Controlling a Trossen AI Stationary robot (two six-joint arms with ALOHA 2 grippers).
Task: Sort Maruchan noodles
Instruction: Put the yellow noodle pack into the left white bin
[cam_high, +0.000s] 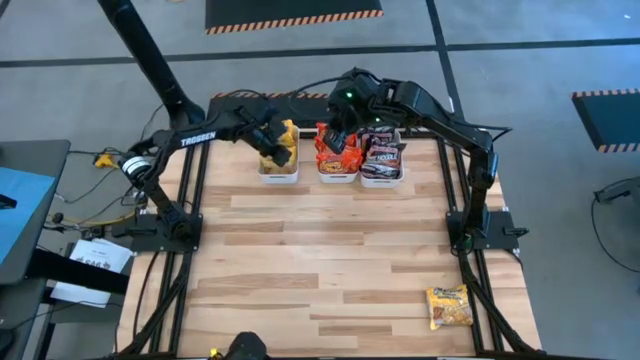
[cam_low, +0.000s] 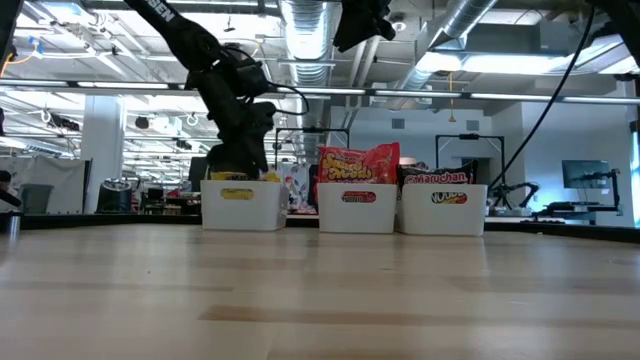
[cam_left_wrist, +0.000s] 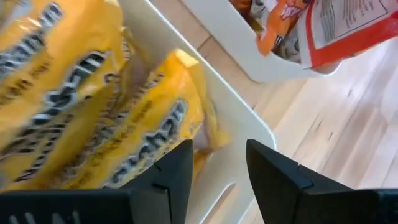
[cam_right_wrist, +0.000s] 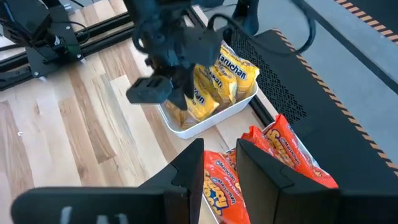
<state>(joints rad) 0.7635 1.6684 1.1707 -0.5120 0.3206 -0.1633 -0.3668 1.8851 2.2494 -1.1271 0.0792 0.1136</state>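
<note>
Left gripper (cam_high: 274, 148) jaws apart, empty, over yellow packets (cam_high: 285, 135) in left bin (cam_high: 279, 176); right gripper (cam_high: 338, 138) apart above red packets (cam_high: 336, 150); stray packet (cam_high: 449, 305) at table's 5 o'clock

I see lots of bare table (cam_high: 330, 260) in the middle, so a gripper could pass there easily. Three white bins (cam_high: 338, 172) stand side by side along the far edge, stuffed with packets that stick up (little room inside). One yellow packet (cam_high: 449, 306) lies alone near my right front corner.
</note>
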